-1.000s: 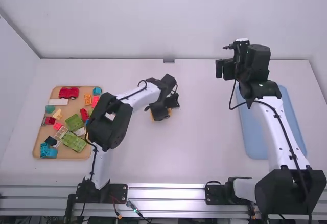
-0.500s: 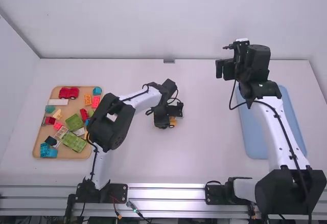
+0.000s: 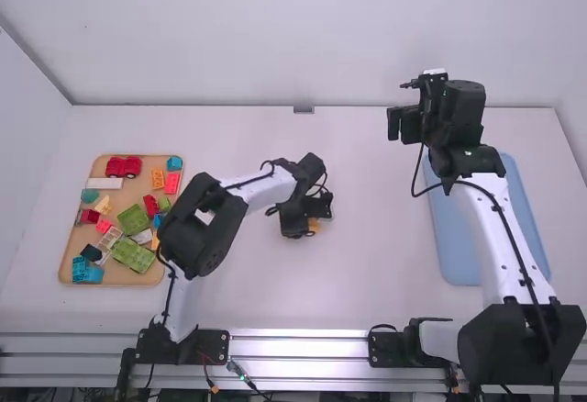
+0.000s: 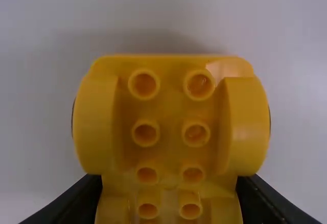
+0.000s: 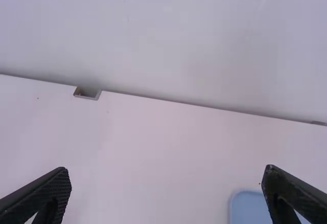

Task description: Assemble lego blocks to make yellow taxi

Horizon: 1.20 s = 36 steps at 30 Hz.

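One yellow block (image 4: 170, 109) is pinched by its sides in the left pincer (image 4: 169, 185), closed to its width, near the middle of the table (image 3: 367, 264), perhaps so its knobs (image 4: 145, 133) are left free; nothing is held by the right pincer (image 5: 166, 169), which is spread wide

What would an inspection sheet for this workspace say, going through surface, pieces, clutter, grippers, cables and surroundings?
Surface: white table, no spills seen.
Job's things: yellow car base, studded, between the left gripper's fingers.
Clutter: assorted colored blocks jumbled on the brown tray.
Blue tray: partly behind the right arm.
Grippers: left shut on the car base; right open.
Cables: black cable loops off the right arm.
Surroundings: pale walls; people, nothing seen.
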Each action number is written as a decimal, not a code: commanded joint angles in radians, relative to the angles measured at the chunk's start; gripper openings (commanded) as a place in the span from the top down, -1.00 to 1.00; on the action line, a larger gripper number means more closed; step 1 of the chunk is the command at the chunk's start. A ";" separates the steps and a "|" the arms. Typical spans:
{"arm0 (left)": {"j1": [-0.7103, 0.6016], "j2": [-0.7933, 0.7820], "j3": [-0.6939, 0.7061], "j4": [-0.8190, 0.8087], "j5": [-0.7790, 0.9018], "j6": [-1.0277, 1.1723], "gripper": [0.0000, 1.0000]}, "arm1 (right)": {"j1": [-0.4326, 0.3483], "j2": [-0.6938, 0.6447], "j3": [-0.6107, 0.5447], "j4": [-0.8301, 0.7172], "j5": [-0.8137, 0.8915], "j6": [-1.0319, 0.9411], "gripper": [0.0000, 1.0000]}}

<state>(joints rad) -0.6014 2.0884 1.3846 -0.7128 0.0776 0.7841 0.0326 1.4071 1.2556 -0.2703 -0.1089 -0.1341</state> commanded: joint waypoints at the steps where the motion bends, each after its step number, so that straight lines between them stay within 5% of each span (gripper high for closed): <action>1: -0.008 -0.039 -0.021 -0.001 -0.008 -0.010 0.51 | 0.000 0.010 0.039 0.000 0.002 0.003 -0.97; 6: -0.005 -0.040 -0.032 -0.005 -0.007 -0.010 0.23 | 0.000 0.010 0.039 0.003 0.001 0.002 -0.98; 7: -0.010 -0.041 -0.030 -0.016 -0.009 -0.010 -0.09 | 0.000 0.010 0.039 0.004 0.001 0.002 -0.96; 8: -0.010 -0.041 -0.027 -0.015 -0.008 -0.013 -0.98 | 0.000 0.010 0.039 0.004 0.001 0.002 -0.98; 28: 0.072 -0.249 0.084 0.003 -0.092 -0.076 -0.98 | 0.000 0.010 0.039 0.003 0.001 0.002 -0.98; 36: 0.294 -0.345 0.091 0.148 -0.438 -0.607 -0.97 | 0.000 0.010 0.039 0.000 0.002 0.002 -0.98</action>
<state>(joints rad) -0.3870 1.7721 1.4548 -0.5636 -0.1883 0.4236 0.0326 1.4071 1.2556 -0.2703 -0.1089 -0.1333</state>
